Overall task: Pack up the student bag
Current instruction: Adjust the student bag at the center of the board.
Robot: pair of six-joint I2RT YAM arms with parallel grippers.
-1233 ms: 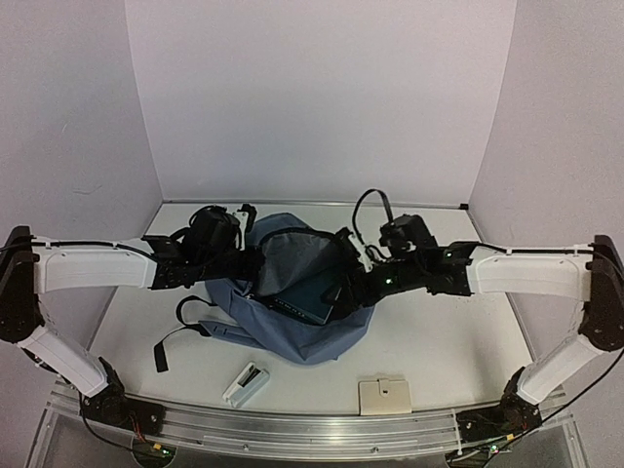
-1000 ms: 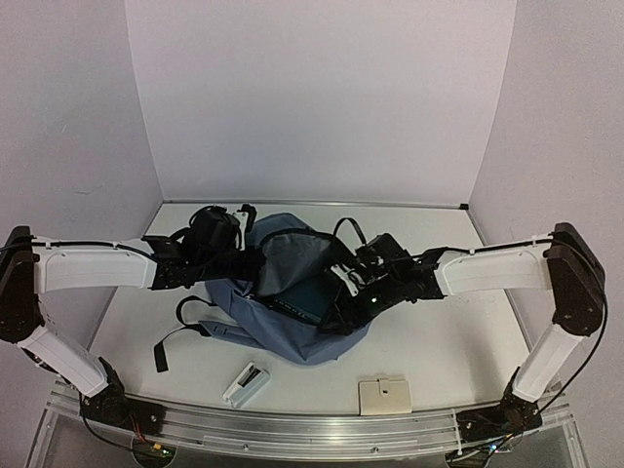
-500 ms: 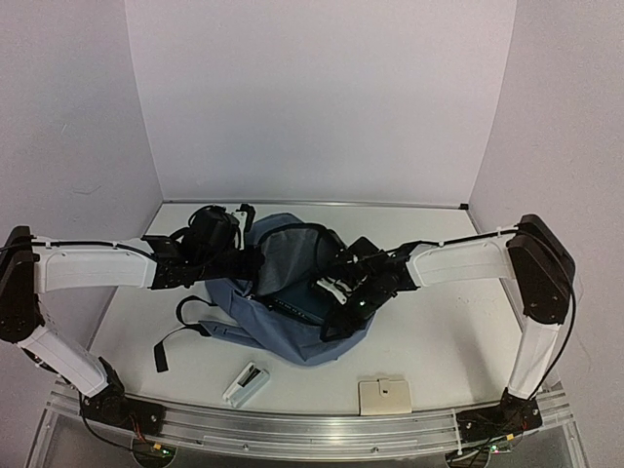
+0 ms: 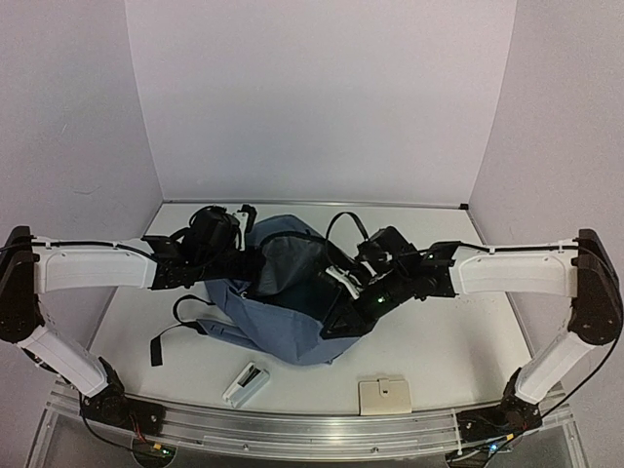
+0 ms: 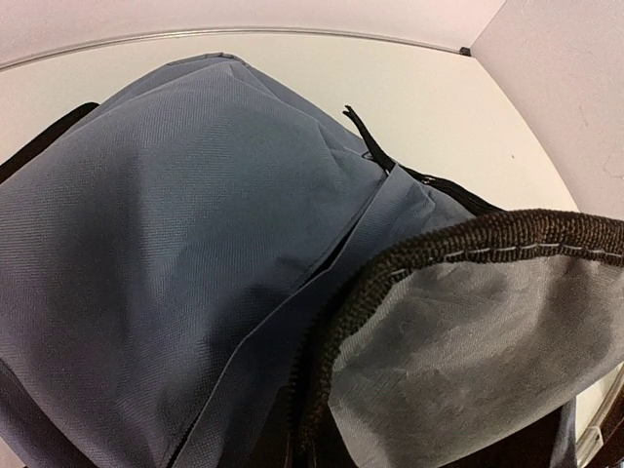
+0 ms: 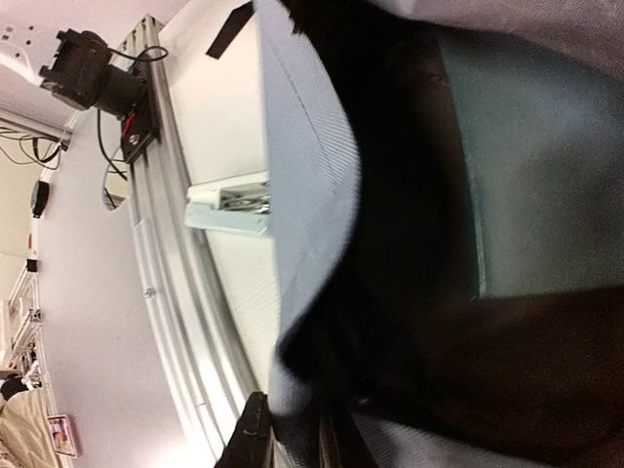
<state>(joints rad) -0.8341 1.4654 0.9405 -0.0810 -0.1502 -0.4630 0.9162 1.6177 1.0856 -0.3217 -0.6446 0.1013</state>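
The slate-blue student bag (image 4: 283,331) lies in the middle of the table with its mouth facing up and to the right. My left gripper (image 4: 252,261) is shut on the left edge of the bag's opening. Its fingertips show at the bottom edge of the left wrist view, shut on the bag's dark trim (image 5: 409,258). My right gripper (image 4: 336,292) is shut on the bag's near-right rim; blue cloth (image 6: 302,166) sits pinched between its black fingers (image 6: 249,439). A teal book (image 6: 546,166) lies inside the dark lining.
A white stapler-like object (image 4: 246,383) lies near the front edge, also seen as the white object (image 6: 229,205) in the right wrist view. A beige flat box (image 4: 385,395) sits to its right. Black straps (image 4: 175,327) trail left of the bag. An aluminium rail (image 4: 312,429) borders the front.
My right gripper reached to the bag's near-right rim, closed on the cloth and drew back right with it. The opening is still wide and the teal book still shows from above. The left arm held still.
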